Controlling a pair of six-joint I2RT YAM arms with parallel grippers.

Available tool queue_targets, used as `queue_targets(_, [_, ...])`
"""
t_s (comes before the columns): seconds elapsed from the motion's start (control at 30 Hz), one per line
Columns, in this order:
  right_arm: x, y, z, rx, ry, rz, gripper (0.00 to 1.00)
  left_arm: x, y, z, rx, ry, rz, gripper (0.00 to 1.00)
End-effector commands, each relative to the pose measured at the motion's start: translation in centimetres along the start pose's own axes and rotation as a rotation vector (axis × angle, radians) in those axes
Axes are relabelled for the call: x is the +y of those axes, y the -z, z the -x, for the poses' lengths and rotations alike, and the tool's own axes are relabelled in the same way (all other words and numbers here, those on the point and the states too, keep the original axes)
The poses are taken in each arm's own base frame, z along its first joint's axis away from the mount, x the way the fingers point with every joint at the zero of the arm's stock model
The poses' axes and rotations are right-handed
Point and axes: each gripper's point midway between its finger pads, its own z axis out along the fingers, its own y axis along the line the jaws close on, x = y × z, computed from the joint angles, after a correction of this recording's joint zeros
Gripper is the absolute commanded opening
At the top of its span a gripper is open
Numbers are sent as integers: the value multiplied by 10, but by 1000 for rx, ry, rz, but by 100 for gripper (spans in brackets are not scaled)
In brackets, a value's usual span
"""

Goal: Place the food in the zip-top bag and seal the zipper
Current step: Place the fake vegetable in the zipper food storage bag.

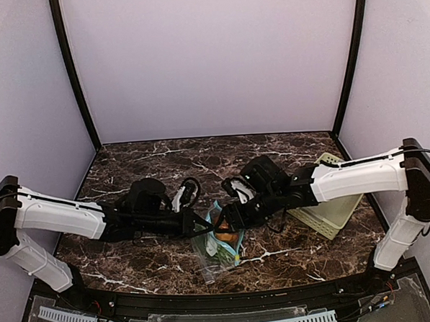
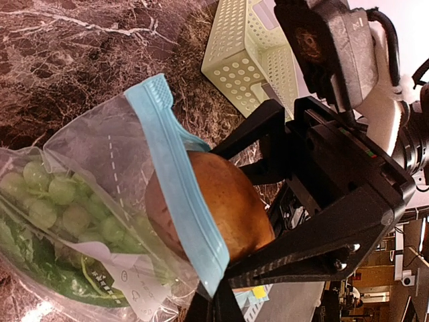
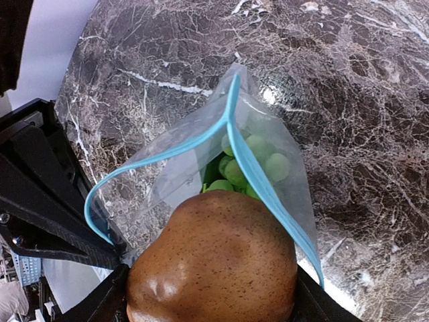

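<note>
The clear zip-top bag (image 1: 218,249) lies at the table's front middle with its mouth held open. Its teal-blue zipper (image 2: 175,181) frames the mouth, also seen in the right wrist view (image 3: 167,151). The green grapes are inside the bag (image 2: 53,194). My left gripper (image 2: 216,298) is shut on the bag's zipper edge and holds it up (image 1: 204,224). My right gripper (image 3: 209,287) is shut on the brown-orange potato (image 3: 214,261) and holds it at the bag's mouth, partly past the zipper (image 2: 231,201).
A pale green slotted basket (image 1: 334,207) stands to the right, just behind my right arm, and shows in the left wrist view (image 2: 251,57). The dark marble table (image 1: 200,158) stretches behind the two grippers. Purple walls enclose the table.
</note>
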Motion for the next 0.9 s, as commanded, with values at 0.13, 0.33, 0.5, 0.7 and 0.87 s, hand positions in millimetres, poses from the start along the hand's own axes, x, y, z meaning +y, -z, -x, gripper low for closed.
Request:
queue_targets(0.13, [-3,-4,14,-20,56,-83,62,-13,8,2,-17,-33,-41,1])
queue_targets(0.33, [0,-15,14,-9,80,-110,66,-14,7,3,-15,-32,-47,1])
queue_targets(0.5, [2,-17,14,-9,89,-112,77,-14,8,3,-15,-35,-43,1])
queue_targets(0.7, [13,0,21,-43,116,-91,89,-12,10,2,-22,-32,-37,1])
queue_targets(0.87, [23,19,23,-66,116,-66,91,-11,10,2,-22,-29,-33,1])
